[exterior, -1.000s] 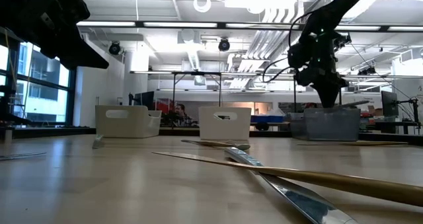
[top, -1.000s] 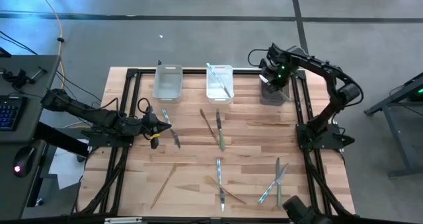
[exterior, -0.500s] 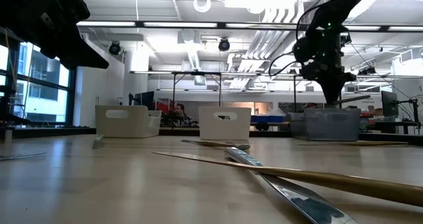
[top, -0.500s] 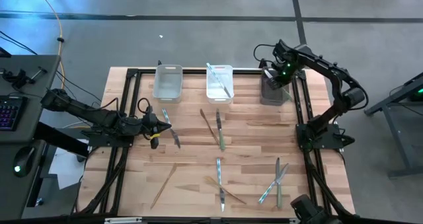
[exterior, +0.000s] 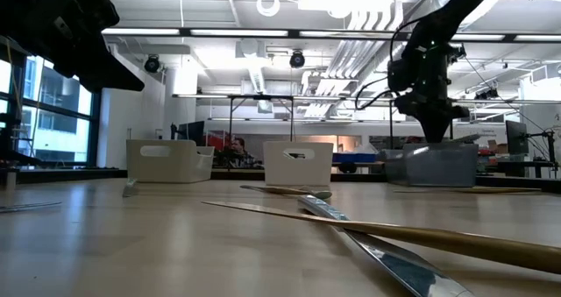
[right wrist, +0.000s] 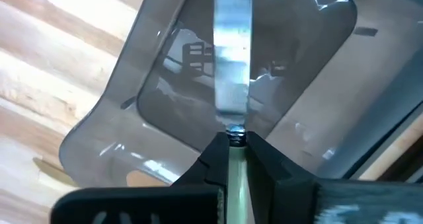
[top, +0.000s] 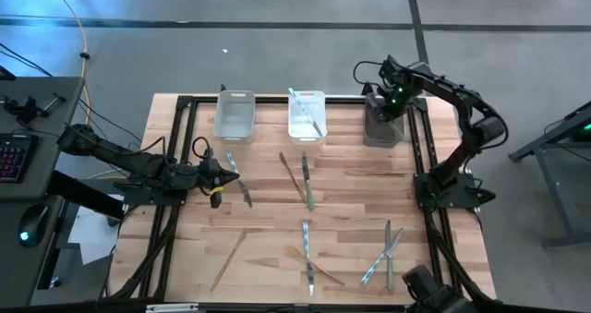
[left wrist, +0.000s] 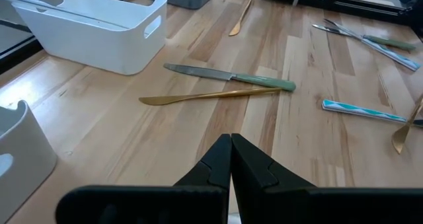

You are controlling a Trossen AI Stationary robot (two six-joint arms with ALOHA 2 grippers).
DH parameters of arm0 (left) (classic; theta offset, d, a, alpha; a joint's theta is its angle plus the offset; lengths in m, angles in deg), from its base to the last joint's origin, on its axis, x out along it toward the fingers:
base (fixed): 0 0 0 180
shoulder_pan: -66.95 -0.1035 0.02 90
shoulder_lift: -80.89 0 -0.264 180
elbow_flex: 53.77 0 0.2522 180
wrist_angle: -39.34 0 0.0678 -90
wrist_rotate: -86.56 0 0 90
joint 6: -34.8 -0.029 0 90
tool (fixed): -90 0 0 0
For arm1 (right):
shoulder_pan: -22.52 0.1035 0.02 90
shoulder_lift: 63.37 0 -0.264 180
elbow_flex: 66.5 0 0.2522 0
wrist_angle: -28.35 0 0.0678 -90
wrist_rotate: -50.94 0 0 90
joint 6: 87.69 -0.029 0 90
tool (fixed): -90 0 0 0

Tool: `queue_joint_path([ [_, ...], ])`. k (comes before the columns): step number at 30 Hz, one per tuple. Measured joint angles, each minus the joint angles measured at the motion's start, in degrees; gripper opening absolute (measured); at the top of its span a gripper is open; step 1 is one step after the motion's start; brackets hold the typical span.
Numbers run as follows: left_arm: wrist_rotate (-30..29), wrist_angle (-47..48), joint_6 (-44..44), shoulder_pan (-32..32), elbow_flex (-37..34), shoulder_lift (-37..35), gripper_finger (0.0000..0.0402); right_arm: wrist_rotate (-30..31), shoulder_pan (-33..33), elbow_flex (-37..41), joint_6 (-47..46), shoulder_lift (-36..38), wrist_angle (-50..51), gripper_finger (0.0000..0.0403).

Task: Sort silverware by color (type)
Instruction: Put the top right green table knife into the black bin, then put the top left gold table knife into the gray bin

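- Cutlery, front of table: a teal-handled knife (top: 306,235) lies beside a gold piece (top: 312,263); a crossed pair (top: 384,251) lies to the right and a gold knife (top: 228,256) to the left, all loose on the wood.
- Cutlery, mid-table: a green-handled knife (left wrist: 231,74) and a gold knife (left wrist: 208,95) lie side by side, nearly touching at the handles.
- Left gripper (top: 222,174): parked at the table's left edge with its fingers pressed together and holding nothing; a short knife (top: 244,191) lies just beside it.
- White bins, far edge: the left bin (top: 235,115) looks empty, while the middle bin (top: 307,116) has one pale piece leaning across it.
- Right gripper (right wrist: 231,142): poised over the grey bin (top: 383,126) at the far right corner, pinching a green-handled knife (right wrist: 231,52) where blade meets handle, the knife roughly level over the bin.
- Step in hand, by my reading: the drop. It would go best with the blade kept centred between the bin's walls and lowered until it is well inside before the fingers part; released high or off-centre, the knife could strike the rim and tip out.
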Motion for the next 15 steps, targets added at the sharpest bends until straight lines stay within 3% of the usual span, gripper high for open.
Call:
queue_joint_path([
  [5, 0.0, 0.0, 0.0, 0.0, 0.0, 0.0, 0.0000, 0.0, 0.0, 0.0, 1.1, -0.3, -2.0, 0.0018],
  [15, 0.5, 0.0, 0.0, 0.0, 0.0, 0.0, 0.0000, 0.0, 0.2, 0.0, 4.2, 0.8, -4.2, 0.0086],
])
